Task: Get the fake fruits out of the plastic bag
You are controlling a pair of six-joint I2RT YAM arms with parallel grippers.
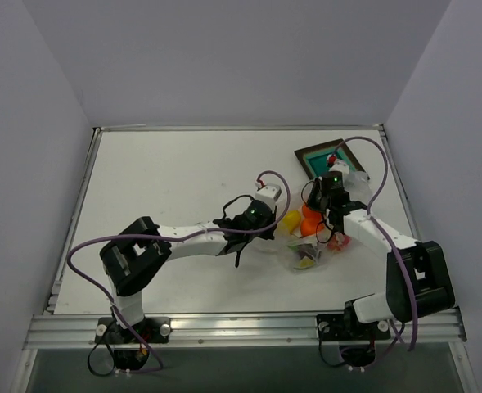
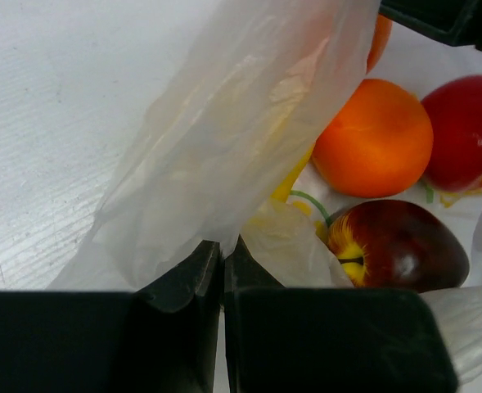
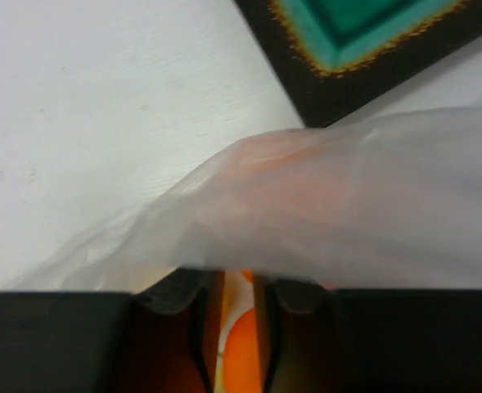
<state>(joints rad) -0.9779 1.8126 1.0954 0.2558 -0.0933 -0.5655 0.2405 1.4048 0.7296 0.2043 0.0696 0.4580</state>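
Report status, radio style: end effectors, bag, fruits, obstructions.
Left end effector shut on plastic bag. Right end effector nearly closed at bag film, grip unclear. Fake fruits bunched between them. Film drapes over fruits.

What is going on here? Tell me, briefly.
Two robot arms are working on a clear plastic bag of fake fruit. The left claw is shut on a fold of it. The right claw is nearly closed at the bag too; its grip is unclear. An orange and an apple show beside it, unheld.
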